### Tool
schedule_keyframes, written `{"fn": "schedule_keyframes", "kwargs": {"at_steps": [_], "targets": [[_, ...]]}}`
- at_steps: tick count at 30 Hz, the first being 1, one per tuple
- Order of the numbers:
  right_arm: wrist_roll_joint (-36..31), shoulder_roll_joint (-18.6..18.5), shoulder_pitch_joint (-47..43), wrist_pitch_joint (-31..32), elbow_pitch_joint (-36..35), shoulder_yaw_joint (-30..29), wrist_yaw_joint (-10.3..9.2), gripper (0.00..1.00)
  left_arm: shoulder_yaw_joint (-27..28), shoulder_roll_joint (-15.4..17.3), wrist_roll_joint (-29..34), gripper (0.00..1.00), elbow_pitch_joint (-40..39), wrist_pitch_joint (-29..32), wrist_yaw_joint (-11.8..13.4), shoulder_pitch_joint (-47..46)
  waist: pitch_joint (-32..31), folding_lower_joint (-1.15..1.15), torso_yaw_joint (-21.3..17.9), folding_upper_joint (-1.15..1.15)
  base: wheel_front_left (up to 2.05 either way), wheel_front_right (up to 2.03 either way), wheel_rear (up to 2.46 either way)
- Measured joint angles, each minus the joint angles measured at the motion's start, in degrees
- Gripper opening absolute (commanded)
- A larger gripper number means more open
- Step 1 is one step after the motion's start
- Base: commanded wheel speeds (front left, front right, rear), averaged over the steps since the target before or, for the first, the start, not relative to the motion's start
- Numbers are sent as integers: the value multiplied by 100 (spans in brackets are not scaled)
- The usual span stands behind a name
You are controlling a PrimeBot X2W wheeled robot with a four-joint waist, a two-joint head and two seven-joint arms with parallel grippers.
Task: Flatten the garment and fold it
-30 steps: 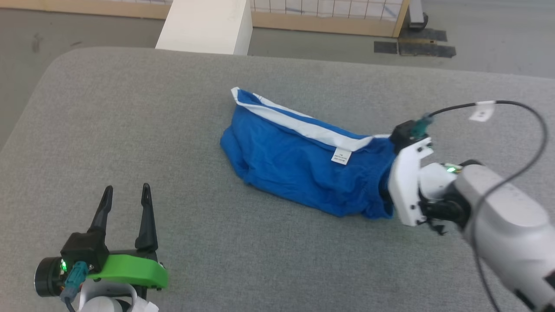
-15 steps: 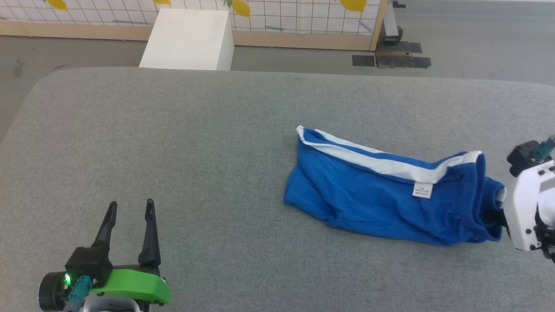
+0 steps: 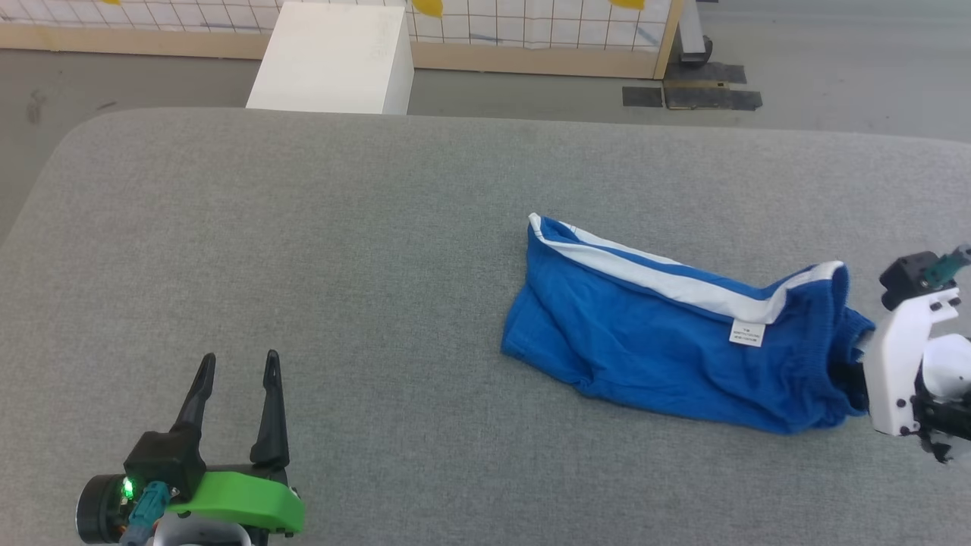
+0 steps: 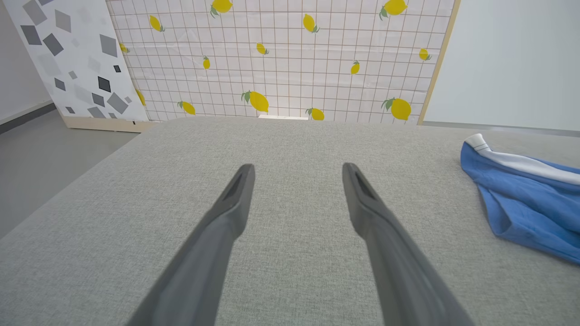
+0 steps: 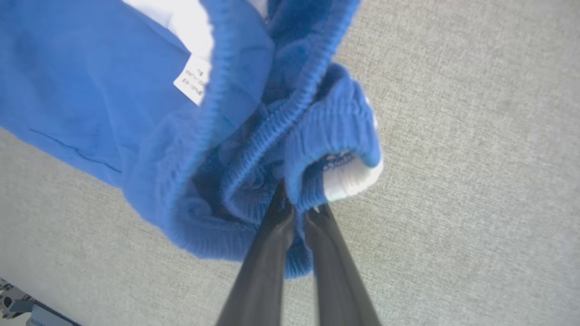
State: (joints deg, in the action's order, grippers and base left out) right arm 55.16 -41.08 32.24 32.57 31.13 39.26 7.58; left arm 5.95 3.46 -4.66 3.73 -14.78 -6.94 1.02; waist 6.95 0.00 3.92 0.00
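The garment (image 3: 667,341), bright blue shorts with a white side stripe and a small white label, lies bunched on the grey table (image 3: 341,250) right of centre, waistband toward the right. My right gripper (image 5: 299,206) is shut on the gathered waistband, its fingers pinching the blue elastic edge. In the head view its white wrist mount (image 3: 899,364) sits at the garment's right end. My left gripper (image 3: 239,368) stands open at the lower left, far from the garment (image 4: 525,199), with nothing between its fingers (image 4: 240,190). The "23" print is hidden.
A white box (image 3: 334,61) stands on the floor beyond the table's far edge. A lemon-patterned grid panel (image 4: 290,59) rises behind it. Dark mats (image 3: 698,83) lie on the floor at the back right. The table's right edge is out of view past my right wrist.
The camera shifted, so the whole picture moved. Within it the garment has been dragged to the right by my right gripper and stretched out a little. The left gripper stays open in place.
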Motion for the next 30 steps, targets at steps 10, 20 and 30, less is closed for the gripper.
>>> {"fn": "schedule_keyframes", "kwargs": {"at_steps": [10, 20, 30], "targets": [[336, 98, 330, 398, -1082, 68, -1, 0, -16, -7, 8, 100, 1, 0, -9, -2, -54, 0, -1, 0, 0, 0, 0], [386, 920, 1062, 834, -935, 255, -1, 0, -169, -23, -8, 100, -79, 0, -9, -125, 121, 0, 366, 0, 0, 0, 0], [145, 1986, 1730, 866, 320, 396, -1, 0, -388, -29, -153, 100, -102, 0, -3, -408, 435, 0, 811, 0, 0, 0, 0]]}}
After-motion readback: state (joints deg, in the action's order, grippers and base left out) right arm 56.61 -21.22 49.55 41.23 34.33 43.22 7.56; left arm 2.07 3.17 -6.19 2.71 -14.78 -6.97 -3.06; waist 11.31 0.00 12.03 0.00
